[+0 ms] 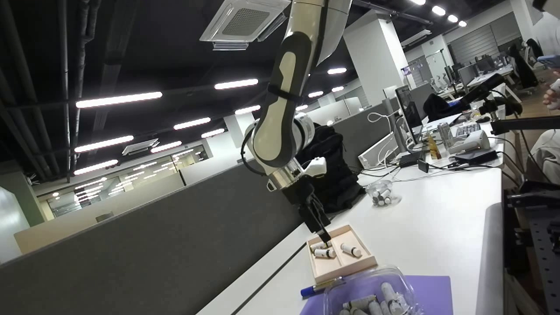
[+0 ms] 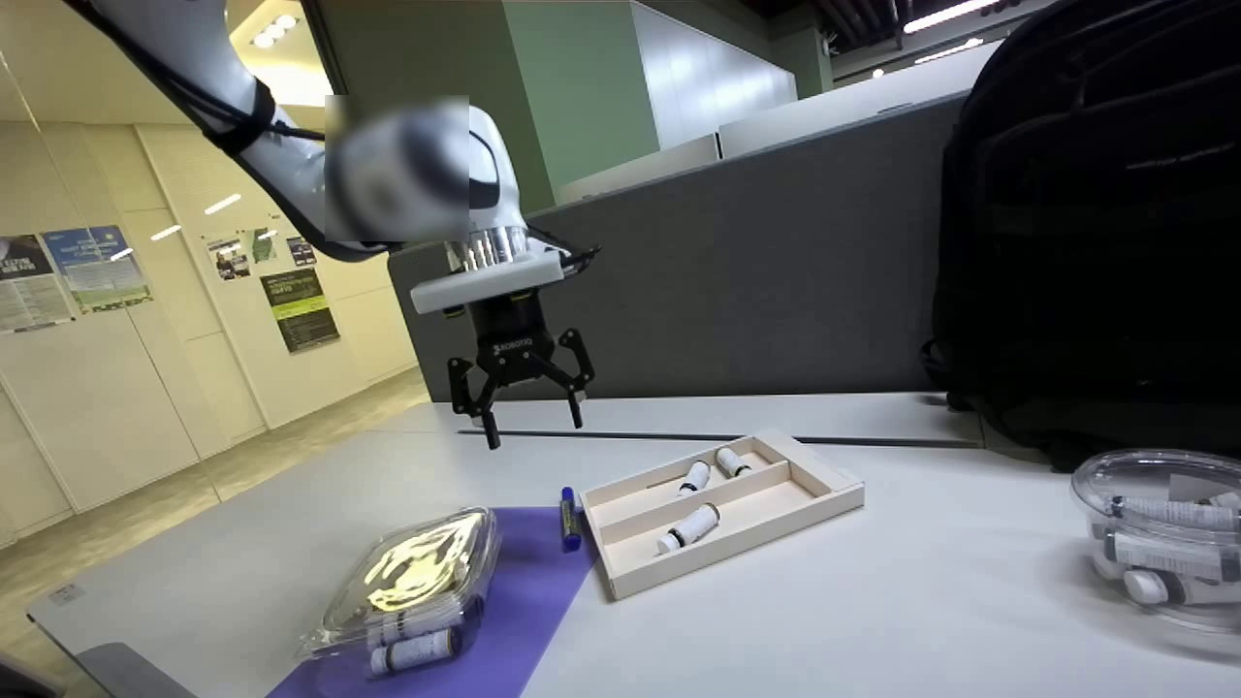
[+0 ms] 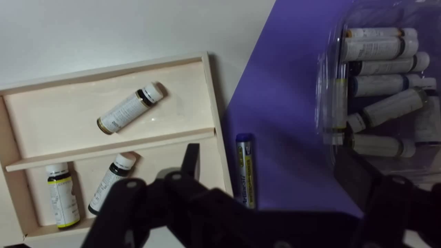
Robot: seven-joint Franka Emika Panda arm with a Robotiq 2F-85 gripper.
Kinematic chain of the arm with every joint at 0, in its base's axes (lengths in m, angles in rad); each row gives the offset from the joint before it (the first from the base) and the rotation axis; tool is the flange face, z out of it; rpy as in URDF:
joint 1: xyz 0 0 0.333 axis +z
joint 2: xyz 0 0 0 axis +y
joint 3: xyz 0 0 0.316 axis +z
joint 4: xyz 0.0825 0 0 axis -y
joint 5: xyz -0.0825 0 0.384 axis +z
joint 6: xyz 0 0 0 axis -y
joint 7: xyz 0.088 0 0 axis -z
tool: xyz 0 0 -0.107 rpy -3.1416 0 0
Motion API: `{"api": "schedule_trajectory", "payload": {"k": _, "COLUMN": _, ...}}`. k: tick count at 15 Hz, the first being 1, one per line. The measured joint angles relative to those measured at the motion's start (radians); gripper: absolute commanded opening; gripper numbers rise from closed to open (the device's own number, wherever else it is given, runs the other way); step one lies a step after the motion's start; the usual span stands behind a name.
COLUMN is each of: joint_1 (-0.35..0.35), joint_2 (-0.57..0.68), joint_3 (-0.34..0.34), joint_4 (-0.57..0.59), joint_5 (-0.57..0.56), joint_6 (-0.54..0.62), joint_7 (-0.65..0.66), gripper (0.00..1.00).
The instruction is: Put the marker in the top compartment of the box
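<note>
The black gripper (image 2: 534, 432) stands wide, empty. The silver, blue-capped cylindrical marker (image 3: 246, 170) lies mostly on the flat purple mat (image 3: 286, 86), one end poorly visible; likely light, stiff, best taken mid-barrel.

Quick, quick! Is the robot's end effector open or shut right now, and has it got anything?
End effector: open, holding nothing; the marker lies beside the box.

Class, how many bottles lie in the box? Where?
3 in the box. In the wrist view, a lone bottle lies in the upper compartment; the left bottle and slanted bottle share the lower compartment. Exterior views show no more.
</note>
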Motion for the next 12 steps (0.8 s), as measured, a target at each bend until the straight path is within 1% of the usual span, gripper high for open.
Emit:
{"api": "schedule_trajectory", "payload": {"k": 2, "joint_1": -0.003, "joint_2": 0.019, "joint_3": 0.009, "joint_4": -0.036, "joint_5": 0.003, "joint_6": 0.139, "joint_7": 0.010, "gripper": 1.00}}
{"api": "schedule_trajectory", "payload": {"k": 6, "joint_1": -0.027, "joint_2": 0.074, "joint_3": 0.040, "joint_4": -0.109, "joint_5": 0.052, "joint_6": 0.397, "joint_7": 0.010, "gripper": 1.00}}
{"api": "schedule_trajectory", "payload": {"k": 9, "joint_1": -0.055, "joint_2": 0.116, "joint_3": 0.077, "joint_4": -0.138, "joint_5": 0.081, "joint_6": 0.507, "joint_7": 0.005, "gripper": 1.00}}
{"api": "schedule_trajectory", "payload": {"k": 12, "joint_1": -0.081, "joint_2": 0.146, "joint_3": 0.113, "joint_4": -0.148, "joint_5": 0.095, "joint_6": 0.553, "joint_7": 0.003, "gripper": 1.00}}
